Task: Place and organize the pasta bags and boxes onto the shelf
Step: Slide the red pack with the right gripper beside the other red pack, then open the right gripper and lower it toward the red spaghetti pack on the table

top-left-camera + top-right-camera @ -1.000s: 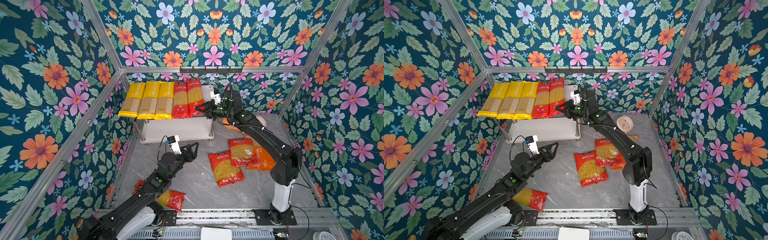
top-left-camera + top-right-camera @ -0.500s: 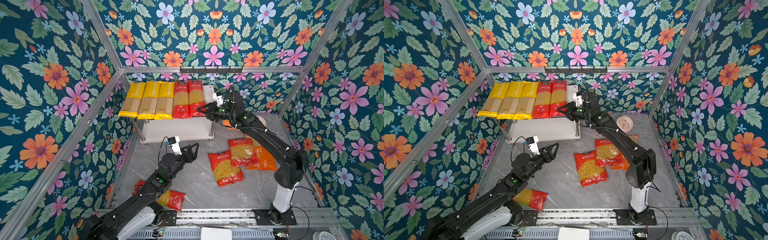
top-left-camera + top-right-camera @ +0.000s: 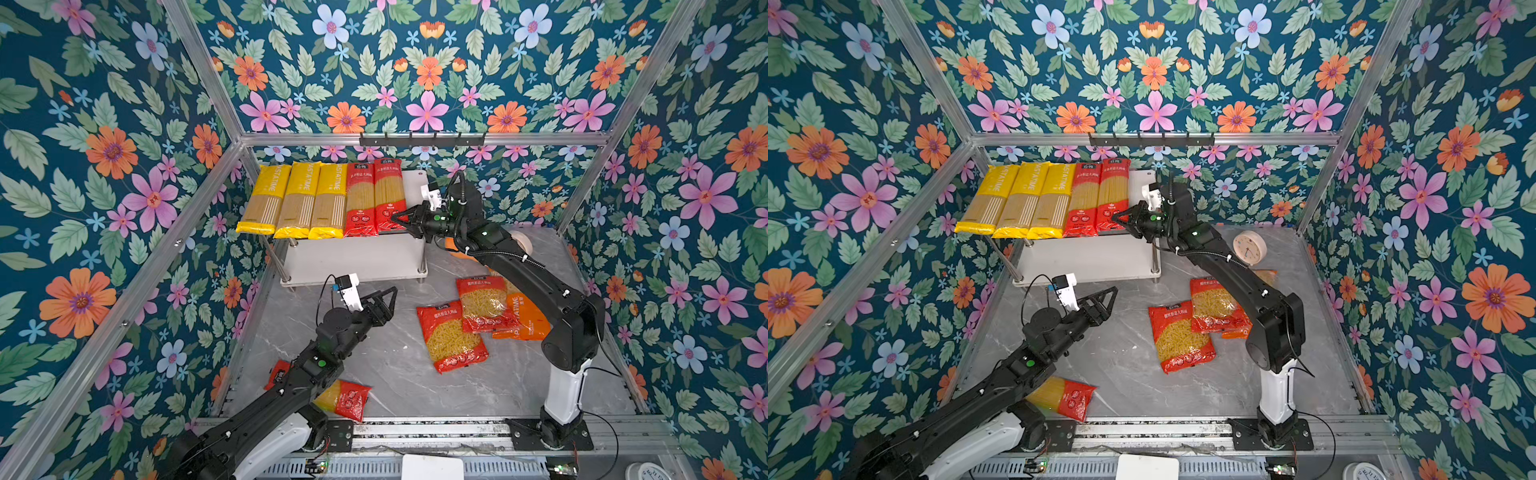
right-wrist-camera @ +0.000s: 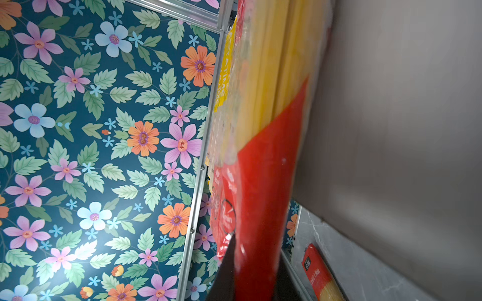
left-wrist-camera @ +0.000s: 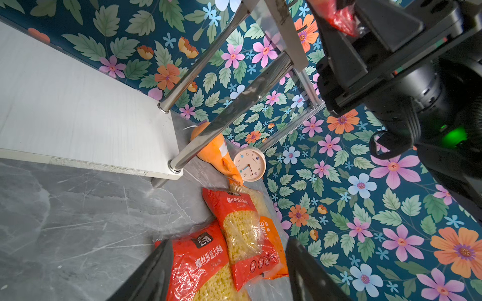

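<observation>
The shelf (image 3: 415, 183) stands at the back of the table. Three yellow spaghetti packs (image 3: 299, 199) and two red ones (image 3: 360, 199) lie side by side on its top board, their near ends overhanging the front edge. My right gripper (image 3: 399, 218) is shut on the near end of the rightmost red spaghetti pack (image 3: 388, 193); the right wrist view shows that red pack (image 4: 266, 182) between the jaws of the right gripper (image 4: 257, 260). My left gripper (image 3: 388, 297) hovers open and empty in front of the shelf, facing two red short-pasta bags (image 5: 203, 265) and an orange bag (image 5: 271, 229).
Another red spaghetti pack (image 3: 347, 399) lies partly under my left arm at the front of the table. An orange plush fish (image 5: 216, 151) and a round clock (image 3: 1249, 248) sit right of the shelf. The shelf's lower board (image 3: 353, 257) is bare. A black hook rail (image 3: 422, 140) hangs behind.
My right gripper still holds the near end of the rightmost red pack, which now lies straight against its neighbour. The left arm has not moved.
</observation>
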